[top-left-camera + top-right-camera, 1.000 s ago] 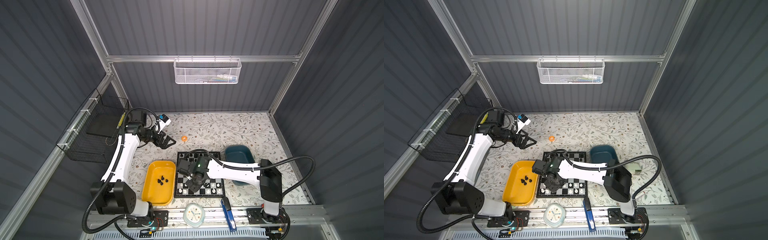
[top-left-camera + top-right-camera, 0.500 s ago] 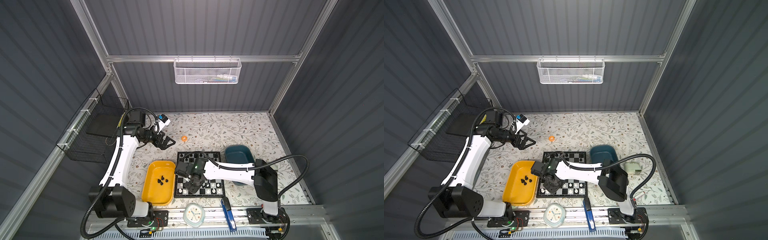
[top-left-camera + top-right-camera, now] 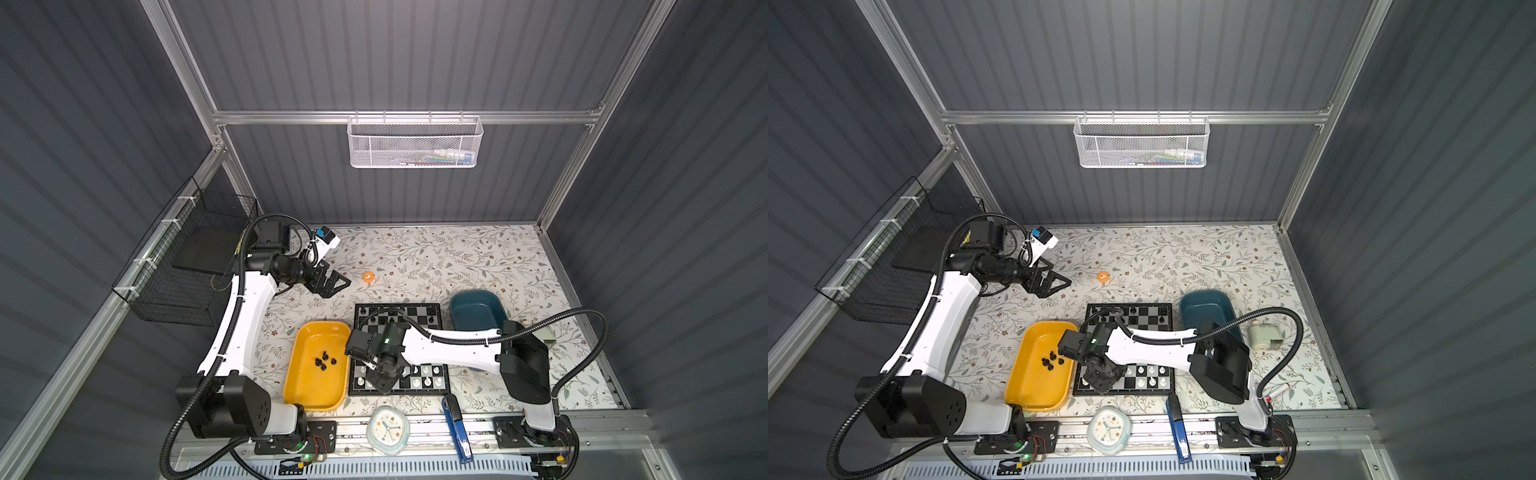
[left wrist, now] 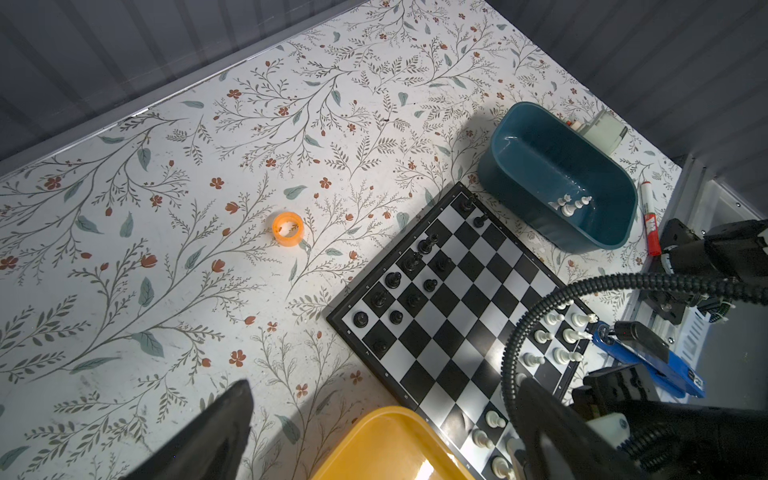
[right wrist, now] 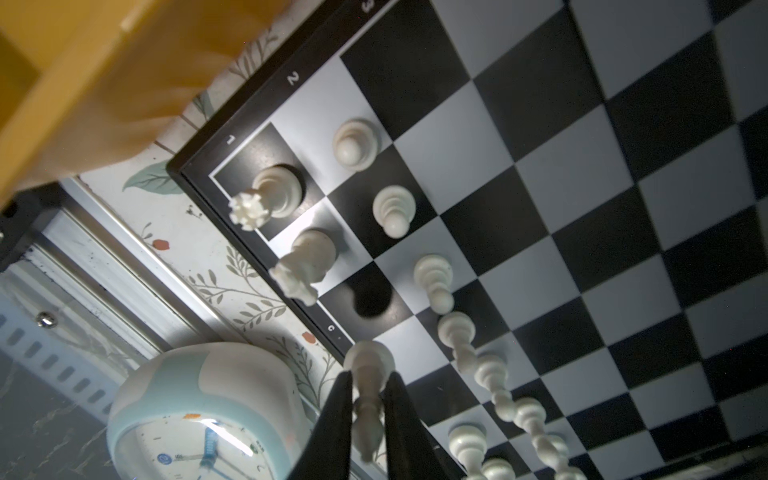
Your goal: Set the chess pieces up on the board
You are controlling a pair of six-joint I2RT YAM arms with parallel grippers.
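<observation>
The board (image 3: 432,318) (image 3: 1144,311) lies between a yellow tray (image 3: 299,382) and a teal tray (image 3: 461,303). Black chess pieces (image 4: 395,280) stand on its far rows and white ones (image 5: 353,143) on its near rows. My right gripper (image 5: 368,376) (image 3: 384,384) (image 3: 1100,384) is shut on a white piece (image 5: 368,359), held base-down just above the near row beside the C mark, next to an empty black square (image 5: 365,299). My left gripper (image 3: 338,284) (image 3: 1059,282) (image 4: 384,380) hangs open and empty over the table, left of the board's far side.
Loose black pieces (image 3: 325,360) lie in the yellow tray and loose white pieces (image 4: 569,205) in the teal tray. A clock (image 3: 388,428) and a blue stapler (image 3: 455,424) sit at the front edge. An orange tape roll (image 3: 368,276) lies behind the board. A marker (image 3: 1277,390) lies front right.
My right arm has shifted slightly left and toward the front edge, carrying the white piece over the board's near row. The left arm has stayed still.
</observation>
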